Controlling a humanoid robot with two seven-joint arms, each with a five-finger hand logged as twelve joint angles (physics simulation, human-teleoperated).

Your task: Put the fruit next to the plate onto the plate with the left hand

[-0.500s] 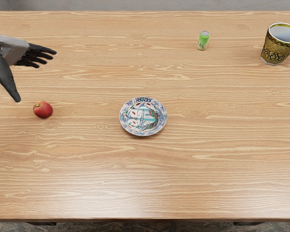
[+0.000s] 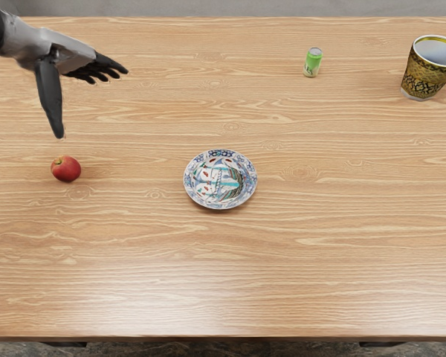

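Observation:
A red apple (image 2: 65,169) lies on the wooden table, well left of the patterned plate (image 2: 220,178), which sits near the middle and holds nothing. My left hand (image 2: 76,74) hovers at the upper left, above and behind the apple, apart from it. Its dark fingers (image 2: 104,68) are spread and point right, the thumb hangs down toward the apple, and it holds nothing. The right arm does not show.
A small green can (image 2: 313,62) stands at the back, right of centre. A gold patterned cup (image 2: 430,67) stands at the far right back corner. The table edge runs along the bottom.
The left hand has moved right and slightly up, further into view, with more of the forearm showing. The apple and plate have not moved.

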